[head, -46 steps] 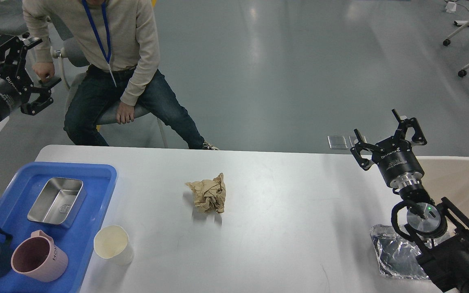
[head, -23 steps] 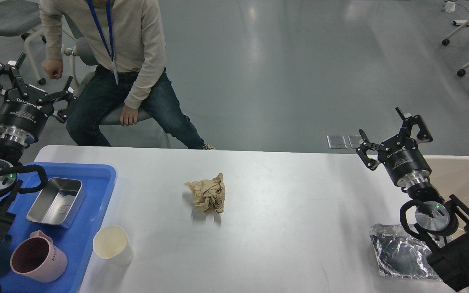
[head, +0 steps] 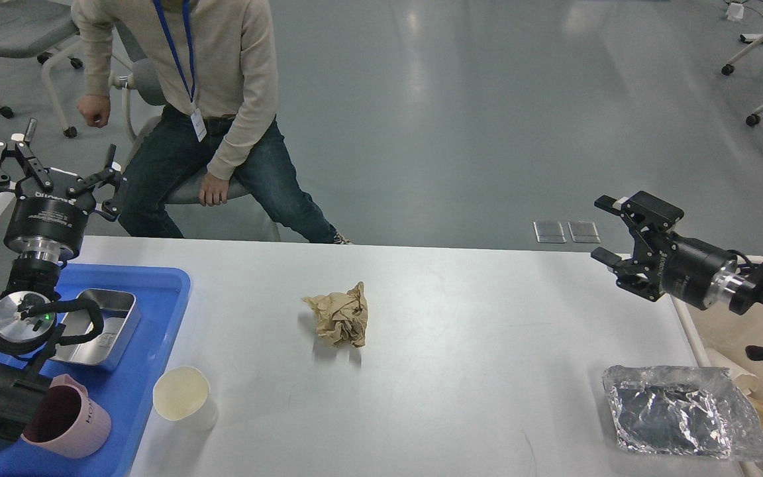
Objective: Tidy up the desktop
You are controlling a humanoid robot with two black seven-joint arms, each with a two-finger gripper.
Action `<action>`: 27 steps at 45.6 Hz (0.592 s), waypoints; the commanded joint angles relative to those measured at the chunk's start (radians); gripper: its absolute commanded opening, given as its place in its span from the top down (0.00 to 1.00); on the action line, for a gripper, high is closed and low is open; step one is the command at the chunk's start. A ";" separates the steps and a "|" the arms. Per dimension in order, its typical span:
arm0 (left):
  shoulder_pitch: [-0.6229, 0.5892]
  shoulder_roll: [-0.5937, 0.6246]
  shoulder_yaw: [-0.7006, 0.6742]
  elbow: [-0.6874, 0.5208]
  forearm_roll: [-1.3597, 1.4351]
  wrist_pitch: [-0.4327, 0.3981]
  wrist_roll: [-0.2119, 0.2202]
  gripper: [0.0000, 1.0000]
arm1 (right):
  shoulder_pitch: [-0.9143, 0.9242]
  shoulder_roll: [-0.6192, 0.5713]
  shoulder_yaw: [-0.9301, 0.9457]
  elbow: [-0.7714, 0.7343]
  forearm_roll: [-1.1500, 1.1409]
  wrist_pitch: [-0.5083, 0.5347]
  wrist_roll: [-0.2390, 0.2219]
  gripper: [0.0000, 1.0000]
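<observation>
Both the left gripper (head: 53,165) and right gripper (head: 610,228) hang spread wide and empty over opposite ends of the white counter (head: 461,318), with a crumpled brown paper ball (head: 340,316) sitting mid-counter and a foil bag (head: 673,411) near the right edge.

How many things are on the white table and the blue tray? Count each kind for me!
Cups: 3, a pink mug and a dark blue mug in the blue tray and a cream cup on the desktop
Metal tins: 1
Crumpled brown paper balls: 1
Silver foil bags: 1
Blue trays: 1
Total: 7
</observation>
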 commanded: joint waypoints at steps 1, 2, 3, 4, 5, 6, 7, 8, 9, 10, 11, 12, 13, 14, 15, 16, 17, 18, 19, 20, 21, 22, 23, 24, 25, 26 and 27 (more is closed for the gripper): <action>-0.012 0.009 0.066 0.000 0.002 -0.004 -0.004 0.04 | 0.011 -0.133 -0.006 0.122 -0.230 0.010 0.001 0.00; -0.012 0.013 0.071 0.000 0.005 -0.004 -0.004 0.04 | 0.014 -0.150 -0.007 0.132 -0.259 0.011 0.001 0.00; -0.012 0.016 0.074 0.000 0.006 -0.004 -0.002 0.04 | 0.016 -0.167 -0.007 0.143 -0.287 0.013 0.001 0.00; -0.009 0.019 0.076 0.000 0.008 -0.004 -0.002 0.04 | 0.019 -0.182 -0.007 0.154 -0.311 0.013 0.001 0.00; -0.007 0.020 0.079 0.000 0.008 -0.004 -0.002 0.04 | 0.021 -0.199 -0.007 0.163 -0.331 0.014 0.001 0.00; -0.006 0.022 0.083 0.000 0.009 -0.001 -0.002 0.04 | 0.021 -0.216 -0.007 0.171 -0.350 0.014 0.001 0.00; -0.004 0.023 0.088 0.000 0.008 0.003 -0.002 0.04 | 0.022 -0.233 -0.007 0.176 -0.370 0.014 0.001 0.00; -0.003 0.023 0.092 0.000 0.009 0.008 -0.002 0.04 | 0.022 -0.251 -0.007 0.182 -0.385 0.016 0.002 0.00; -0.003 0.025 0.097 0.002 0.011 0.008 -0.002 0.04 | 0.025 -0.268 -0.006 0.188 -0.401 0.016 0.004 0.00; -0.001 0.025 0.102 0.002 0.016 0.010 -0.002 0.04 | 0.027 -0.287 -0.006 0.195 -0.414 0.017 0.005 0.00; 0.001 0.025 0.105 0.002 0.020 0.011 -0.002 0.04 | 0.030 -0.303 -0.006 0.203 -0.425 0.017 0.007 0.00; 0.001 0.023 0.106 0.002 0.025 0.013 -0.004 0.04 | 0.033 -0.319 -0.006 0.214 -0.433 0.017 0.007 0.00; 0.001 0.022 0.106 0.002 0.028 0.014 -0.004 0.04 | 0.034 -0.337 -0.006 0.231 -0.439 0.017 0.008 0.00; 0.001 0.022 0.106 0.002 0.028 0.014 -0.004 0.04 | 0.034 -0.357 -0.006 0.249 -0.445 0.017 0.010 0.00; 0.001 0.020 0.106 0.003 0.028 0.016 -0.004 0.04 | 0.034 -0.380 -0.006 0.272 -0.450 0.017 0.012 0.00; 0.001 0.019 0.106 0.003 0.028 0.019 -0.004 0.04 | 0.033 -0.406 -0.004 0.298 -0.454 0.017 0.013 0.00; 0.001 0.017 0.106 0.003 0.028 0.023 -0.004 0.04 | 0.030 -0.435 0.000 0.326 -0.456 0.017 0.016 0.00; 0.001 0.016 0.106 0.003 0.028 0.029 -0.004 0.04 | 0.030 -0.460 0.002 0.349 -0.456 0.017 0.021 0.00; 0.001 0.014 0.106 0.003 0.029 0.034 -0.005 0.04 | 0.030 -0.487 0.002 0.369 -0.457 0.017 0.028 0.00; 0.001 0.013 0.106 0.003 0.028 0.039 -0.005 0.04 | 0.030 -0.521 0.003 0.395 -0.457 0.017 0.039 0.00; 0.001 0.013 0.106 0.003 0.028 0.040 -0.005 0.04 | 0.030 -0.541 0.003 0.409 -0.457 0.017 0.044 0.00; 0.001 0.013 0.106 0.003 0.028 0.042 -0.005 0.04 | 0.031 -0.560 0.005 0.424 -0.459 0.017 0.045 0.00; 0.001 0.011 0.106 0.003 0.028 0.042 -0.007 0.04 | 0.033 -0.576 0.005 0.439 -0.460 0.016 0.045 0.00; 0.001 0.011 0.105 0.003 0.029 0.042 -0.007 0.04 | 0.033 -0.592 0.005 0.455 -0.467 0.016 0.045 0.00; 0.001 0.011 0.105 0.003 0.028 0.042 -0.007 0.04 | 0.036 -0.607 0.006 0.468 -0.473 0.016 0.045 0.00; 0.001 0.011 0.105 0.003 0.028 0.042 -0.008 0.04 | 0.040 -0.621 0.009 0.479 -0.482 0.014 0.045 0.00; 0.001 0.011 0.105 0.003 0.028 0.042 -0.008 0.04 | 0.042 -0.635 0.014 0.488 -0.493 0.014 0.045 0.00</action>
